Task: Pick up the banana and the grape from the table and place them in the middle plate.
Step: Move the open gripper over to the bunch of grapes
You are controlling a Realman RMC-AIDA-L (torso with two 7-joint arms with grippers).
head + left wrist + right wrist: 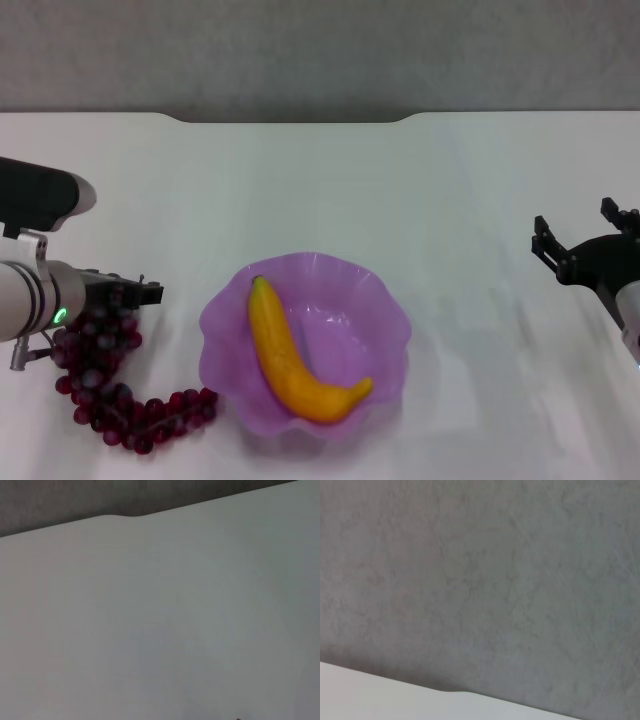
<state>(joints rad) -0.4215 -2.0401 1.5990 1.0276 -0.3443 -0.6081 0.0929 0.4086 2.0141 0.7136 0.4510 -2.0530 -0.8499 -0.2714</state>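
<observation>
Left gripper (pixel 128 296) over the grape (pixel 110 385), grip hard to tell, banana (pixel 296 358) in the middle plate (pixel 385 305) beside it, right gripper (pixel 580 238) spread wide, far off.

The left arm (pixel 40 290) is a pale grey-white cylinder with a black upper segment capped white, a small green light glowing near its wrist, and a black end effector (pixel 125 293). The right end effector (pixel 585 250) is black with 2 blocky prongs.
</observation>
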